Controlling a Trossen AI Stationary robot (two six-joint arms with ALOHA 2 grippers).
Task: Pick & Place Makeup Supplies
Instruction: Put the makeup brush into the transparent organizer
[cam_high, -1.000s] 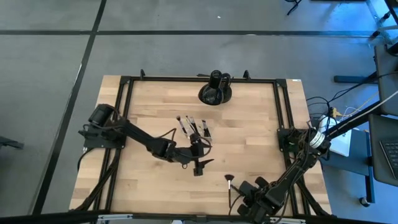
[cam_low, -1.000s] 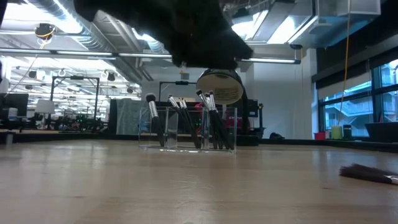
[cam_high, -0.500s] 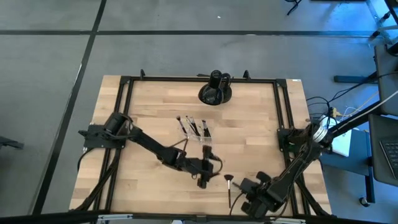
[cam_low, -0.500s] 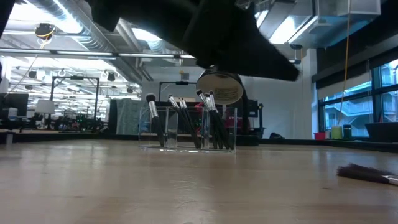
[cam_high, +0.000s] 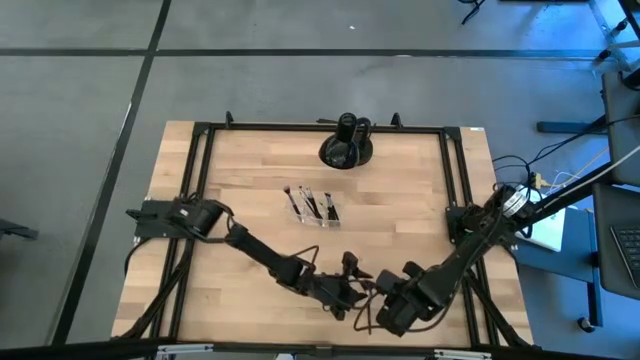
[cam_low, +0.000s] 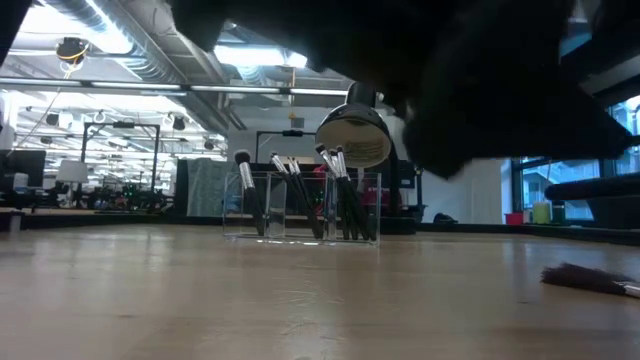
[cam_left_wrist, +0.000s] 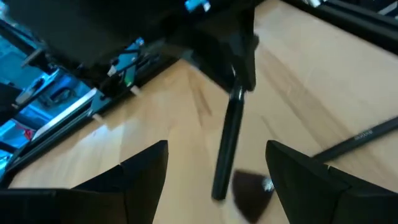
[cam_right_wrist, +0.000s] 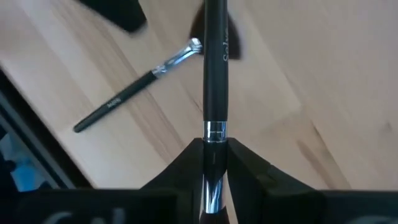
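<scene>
Right gripper (cam_right_wrist: 214, 163) is clamped on a makeup brush (cam_right_wrist: 214, 68) near the table's (cam_high: 240, 180) near edge; left gripper (cam_left_wrist: 217, 165), stretched low alongside, is held wide open and empty.

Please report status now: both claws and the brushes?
Right claw shut on brush. Left claw open, facing it. Another brush on table. Nothing in the way.

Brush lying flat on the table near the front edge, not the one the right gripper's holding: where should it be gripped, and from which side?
Grip the loose brush on its straight dark handle, near the middle, not on the silver ferrule or the bristles. It lies flat on the table, so come from straight above with the fingers set across the handle. The right gripper is shut on another brush; the open left gripper seems freer to take it.
</scene>
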